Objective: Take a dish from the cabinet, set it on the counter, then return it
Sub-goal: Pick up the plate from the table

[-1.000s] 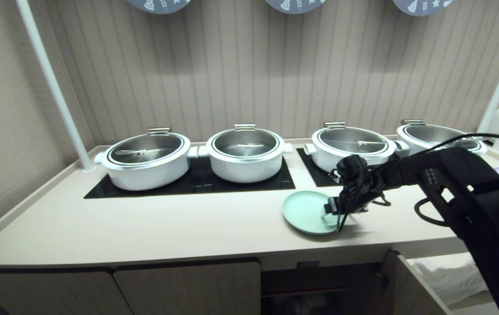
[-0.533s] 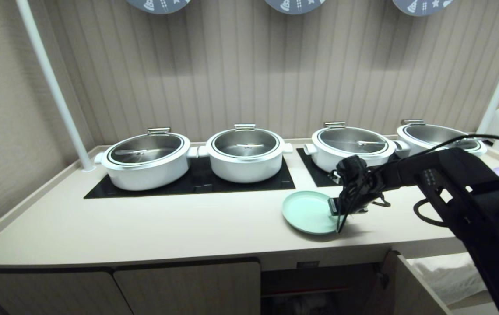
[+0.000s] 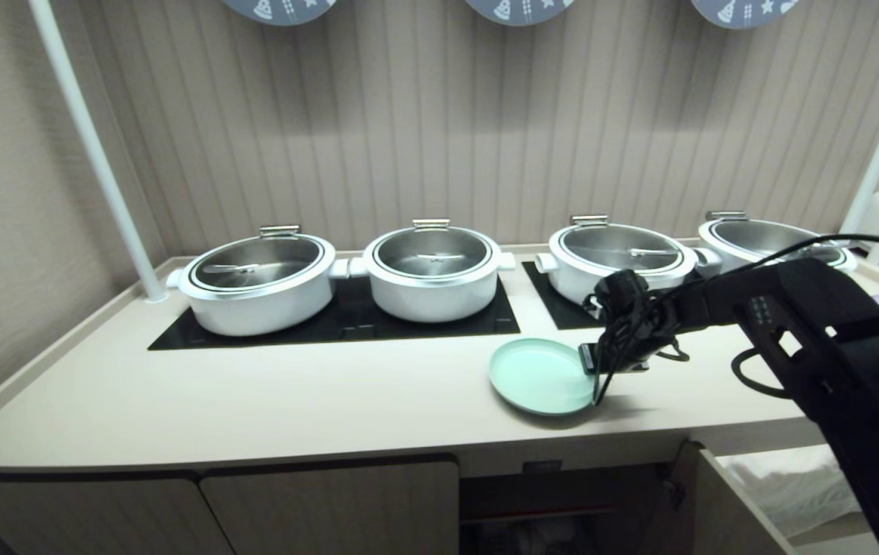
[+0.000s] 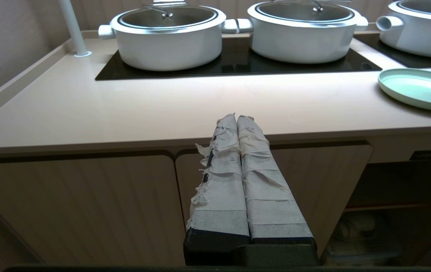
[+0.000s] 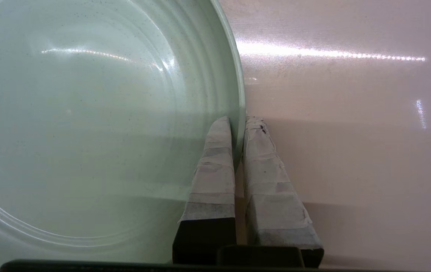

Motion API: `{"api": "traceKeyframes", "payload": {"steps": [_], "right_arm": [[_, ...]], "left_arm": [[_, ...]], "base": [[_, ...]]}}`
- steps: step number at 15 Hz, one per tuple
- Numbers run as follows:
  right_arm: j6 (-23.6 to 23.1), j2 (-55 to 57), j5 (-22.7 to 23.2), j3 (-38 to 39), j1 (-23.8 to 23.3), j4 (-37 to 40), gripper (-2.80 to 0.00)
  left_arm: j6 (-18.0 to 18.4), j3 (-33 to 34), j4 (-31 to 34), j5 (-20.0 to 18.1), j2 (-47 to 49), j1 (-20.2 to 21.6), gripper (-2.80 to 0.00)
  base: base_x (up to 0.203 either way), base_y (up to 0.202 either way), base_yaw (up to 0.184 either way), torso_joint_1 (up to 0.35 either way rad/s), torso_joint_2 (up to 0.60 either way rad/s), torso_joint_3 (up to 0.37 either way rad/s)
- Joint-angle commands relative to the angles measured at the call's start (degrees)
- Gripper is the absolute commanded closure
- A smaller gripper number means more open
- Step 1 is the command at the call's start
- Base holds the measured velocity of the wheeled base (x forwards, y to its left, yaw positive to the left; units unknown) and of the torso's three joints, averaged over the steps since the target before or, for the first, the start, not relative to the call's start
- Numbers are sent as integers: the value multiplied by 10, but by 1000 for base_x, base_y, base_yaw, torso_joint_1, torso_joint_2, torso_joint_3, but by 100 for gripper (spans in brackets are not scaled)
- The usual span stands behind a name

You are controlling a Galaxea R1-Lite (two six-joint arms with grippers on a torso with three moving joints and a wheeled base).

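Since a second ago your right end effector (image 5: 237,122) has gone from spread over the dish's right edge to clamped on it, and the dish (image 3: 541,376) has slid a little to the left on the counter (image 3: 293,401). You can see why the grip sits where it does: in the right wrist view one taped finger lies inside the rim and the other outside against the counter, so the thin raised edge is the only part a narrow pinch can catch on a flat plate. The dish lies on the near part of the counter, in front of the gap between the two black hob panels (image 3: 347,320) and well clear of the white pots (image 3: 432,274), which leaves you room to lift without knocking a handle. Below and slightly to the right, the cabinet (image 3: 555,501) stands with its door (image 3: 725,509) swung out, ready for the return, so I judge you are at the start of putting the dish back. Expect it to droop from a one-sided rim hold; keep the lift slow and level. Your left end effector (image 4: 238,121) waits low in front of the closed doors on the left, its taped fingers pressed together on nothing, out of the right arm's way.
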Motion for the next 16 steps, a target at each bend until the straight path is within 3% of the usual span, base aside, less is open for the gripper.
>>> {"api": "traceKeyframes", "payload": {"steps": [1,8,16], "right_arm": [[0,-1,0,0,1,2,0],[29,-17,-2,2,3,4,0],[117,-67,-4,38,10,19,0]], "left_arm": [[0,0,-1,0,0,0,0],[0,0,0,0,0,0,0],[0,0,0,0,0,0,0]], "base": [[0,0,0,0,0,0],[0,0,0,0,0,0],[0,0,0,0,0,0]]}}
